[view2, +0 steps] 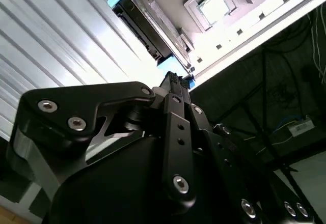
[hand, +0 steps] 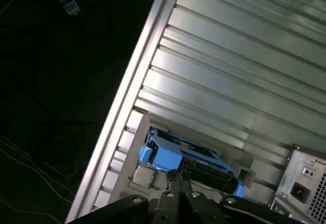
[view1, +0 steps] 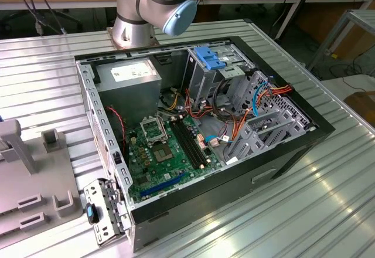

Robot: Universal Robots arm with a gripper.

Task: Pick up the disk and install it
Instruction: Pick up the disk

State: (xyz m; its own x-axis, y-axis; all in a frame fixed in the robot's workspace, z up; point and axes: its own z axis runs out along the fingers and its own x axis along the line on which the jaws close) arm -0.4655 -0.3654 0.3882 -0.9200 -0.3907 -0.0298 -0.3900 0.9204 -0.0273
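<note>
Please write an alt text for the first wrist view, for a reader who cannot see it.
The black pincer is close to the disk, a dark drive in bright blue rails, lying near the edge of a ribbed metal table. Beside the table is a dark floor with cables.

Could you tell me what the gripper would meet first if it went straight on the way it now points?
Most likely the disk: in both wrist views the gripper points at its blue carrier rail, with nothing between. How close it is I cannot tell.

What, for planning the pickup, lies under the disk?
The disk rests on a grey fixture tray atop the ribbed table; the contact beneath is covered by the disk itself.
</note>
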